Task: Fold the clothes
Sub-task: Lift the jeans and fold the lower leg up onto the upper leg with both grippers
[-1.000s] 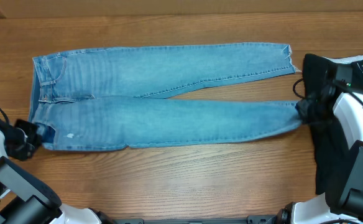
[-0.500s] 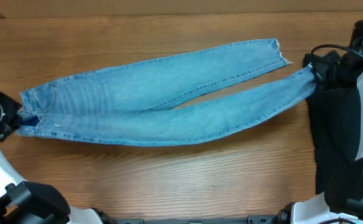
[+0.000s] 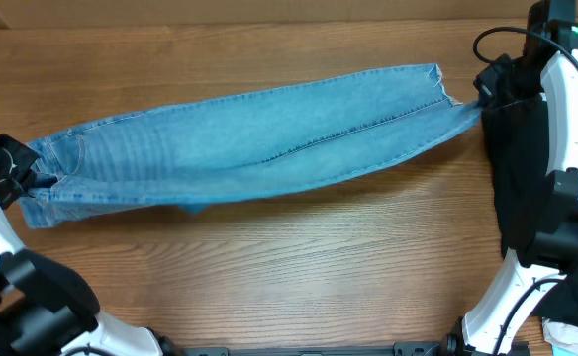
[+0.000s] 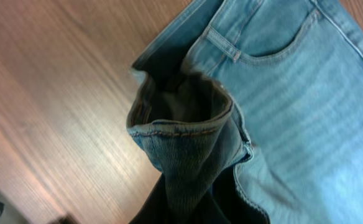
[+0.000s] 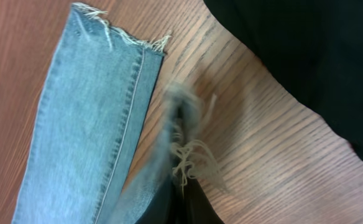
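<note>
The jeans [image 3: 259,138] are lying stretched left to right across the table [image 3: 269,287], the left gripper [image 3: 20,180] clamping tight on the waistband [image 4: 181,127] at one end, the right gripper [image 3: 482,99] pinching a frayed hem [image 5: 184,158] at the other.

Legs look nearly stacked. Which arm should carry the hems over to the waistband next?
Right, probably. The right gripper is shut on the jeans at one frayed hem, beside the other hem. The left gripper holds the waistband, a natural anchor.
</note>
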### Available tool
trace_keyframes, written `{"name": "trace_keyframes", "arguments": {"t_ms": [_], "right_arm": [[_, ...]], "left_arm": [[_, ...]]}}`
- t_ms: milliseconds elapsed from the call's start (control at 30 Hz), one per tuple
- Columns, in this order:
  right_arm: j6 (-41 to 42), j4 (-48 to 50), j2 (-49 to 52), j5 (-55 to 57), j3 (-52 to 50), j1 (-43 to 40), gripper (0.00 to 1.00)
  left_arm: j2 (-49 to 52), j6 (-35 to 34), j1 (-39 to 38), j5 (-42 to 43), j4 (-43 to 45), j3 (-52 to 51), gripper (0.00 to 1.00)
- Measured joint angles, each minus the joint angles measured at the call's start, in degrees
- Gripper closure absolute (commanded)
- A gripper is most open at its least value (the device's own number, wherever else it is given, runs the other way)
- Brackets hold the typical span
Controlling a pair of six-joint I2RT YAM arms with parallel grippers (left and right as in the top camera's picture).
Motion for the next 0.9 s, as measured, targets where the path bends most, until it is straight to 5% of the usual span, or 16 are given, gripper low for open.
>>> {"name": "trace_keyframes", "arguments": {"t_ms": [900], "right_arm": [[7.4, 24.8, 10.7, -1.8, 0.5, 5.0, 0.96]], "left_arm": [[9.3, -1.5, 0.0, 1.0, 18.2, 0.0, 0.96]]}}
